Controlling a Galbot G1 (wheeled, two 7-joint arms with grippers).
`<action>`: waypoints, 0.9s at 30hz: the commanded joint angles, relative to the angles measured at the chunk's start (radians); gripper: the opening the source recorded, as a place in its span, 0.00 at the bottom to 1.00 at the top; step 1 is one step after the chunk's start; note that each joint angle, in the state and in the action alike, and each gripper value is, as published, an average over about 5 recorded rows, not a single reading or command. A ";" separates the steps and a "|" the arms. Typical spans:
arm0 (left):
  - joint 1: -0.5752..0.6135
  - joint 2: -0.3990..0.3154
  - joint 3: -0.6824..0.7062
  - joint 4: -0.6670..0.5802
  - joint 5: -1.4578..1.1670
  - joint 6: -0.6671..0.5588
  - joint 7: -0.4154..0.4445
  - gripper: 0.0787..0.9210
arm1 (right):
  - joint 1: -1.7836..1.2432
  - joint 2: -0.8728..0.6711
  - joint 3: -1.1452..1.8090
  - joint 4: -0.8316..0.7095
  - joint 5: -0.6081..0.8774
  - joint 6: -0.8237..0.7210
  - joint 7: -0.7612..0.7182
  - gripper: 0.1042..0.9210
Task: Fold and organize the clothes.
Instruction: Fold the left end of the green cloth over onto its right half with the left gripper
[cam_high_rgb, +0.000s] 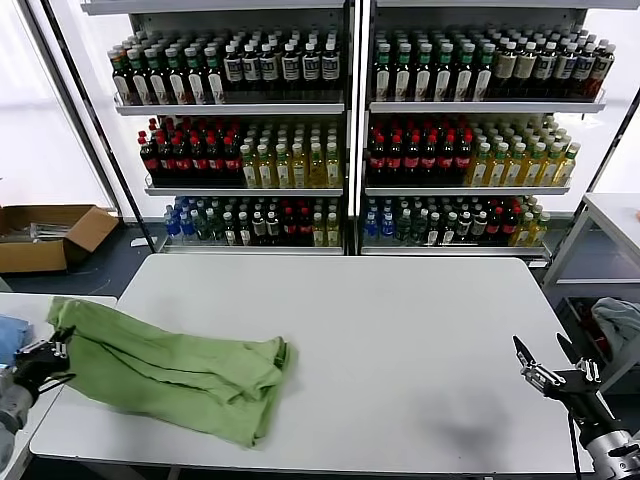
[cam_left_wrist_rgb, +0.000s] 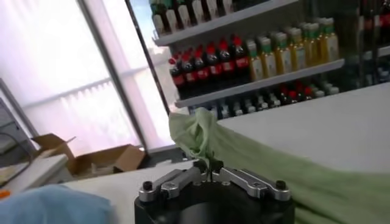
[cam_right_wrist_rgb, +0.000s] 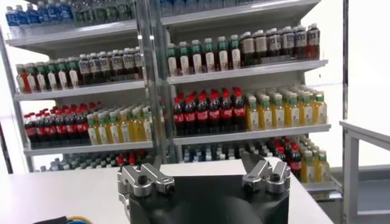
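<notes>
Shirt (cam_high_rgb: 170, 365), light green, lies rumpled and partly bunched on the left half of the white table (cam_high_rgb: 400, 330) in the head view, one end reaching the left edge, the other ending in a thick fold near the table's middle. Left gripper (cam_high_rgb: 45, 355) sits at that left edge, pinched on the shirt's corner. Right gripper (cam_high_rgb: 545, 362) hovers off the table's right front corner, jaws spread, holding nothing, well apart from the shirt. Shelves of bottles (cam_high_rgb: 340, 130) stand behind, a cardboard box (cam_high_rgb: 45, 235) on the floor far left, a blue cloth (cam_high_rgb: 12, 335) just beside the left gripper on a lower surface.

Left wrist view: left gripper (cam_left_wrist_rgb: 209, 169) has its fingers closed together on a narrow tuck of the shirt (cam_left_wrist_rgb: 256, 158), which rises in a small peak above the jaws and trails away over the table. Blue cloth (cam_left_wrist_rgb: 55, 206) shows close by.

Right wrist view: right gripper (cam_right_wrist_rgb: 204, 176) open wide, empty; only bottle shelves and bare table ahead.

Risks, as judged: the hold is on a thin pinch of fabric, so a fast pull could slip it free. One-sided dragging would bunch the shirt further instead of flattening it. Working this close to the edge could also send fabric off the table or snag the blue cloth.
</notes>
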 joint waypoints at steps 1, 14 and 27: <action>0.007 -0.041 -0.036 -0.202 -0.009 0.055 0.001 0.02 | -0.020 0.015 -0.003 0.021 -0.002 0.001 0.001 0.88; 0.023 -0.281 0.290 -0.479 0.070 0.112 -0.091 0.02 | -0.033 0.026 -0.002 0.030 -0.012 0.000 0.004 0.88; 0.030 -0.406 0.451 -0.406 0.144 0.104 -0.084 0.02 | -0.030 0.027 -0.005 0.026 -0.016 -0.002 0.006 0.88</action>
